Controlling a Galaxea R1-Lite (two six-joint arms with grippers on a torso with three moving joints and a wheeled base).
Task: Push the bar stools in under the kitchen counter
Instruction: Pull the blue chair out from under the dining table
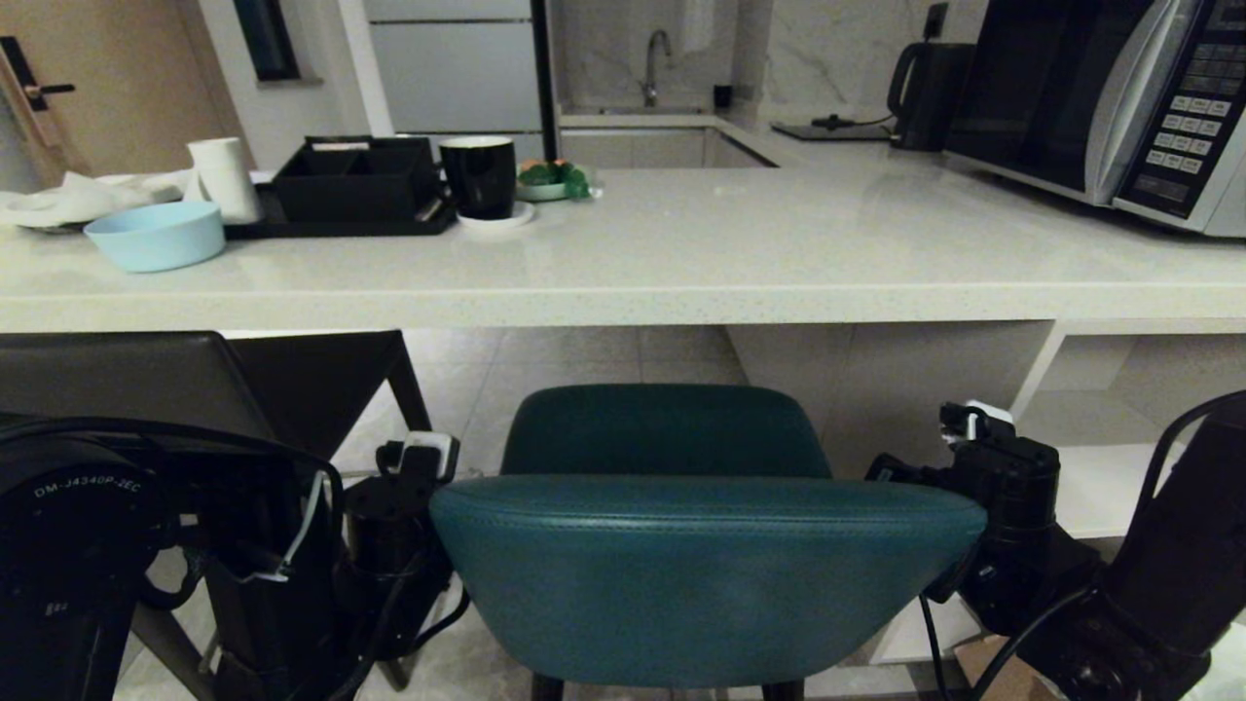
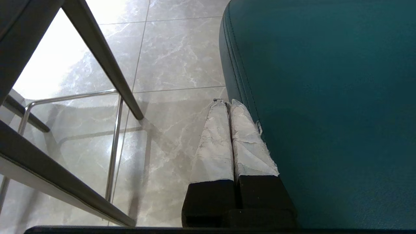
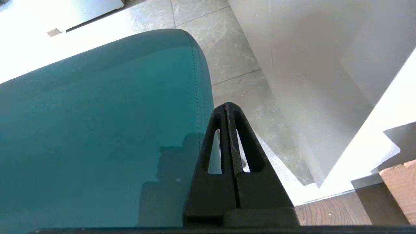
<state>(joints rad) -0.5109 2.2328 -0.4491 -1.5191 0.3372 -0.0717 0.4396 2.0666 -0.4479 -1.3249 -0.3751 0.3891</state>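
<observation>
both pincers clenched on nothing: left gripper (image 2: 226, 103) pressed flat beside one end of the teal stool (image 1: 681, 545) back, right gripper (image 3: 227, 105) beside the other end; fingers shut to serve as stiff bumpers, bracketing the curved back for a straight shove; seat front just reaching under the kitchen counter (image 1: 623, 292); grey-brown stool (image 1: 146, 380) to the left, partly under.
</observation>
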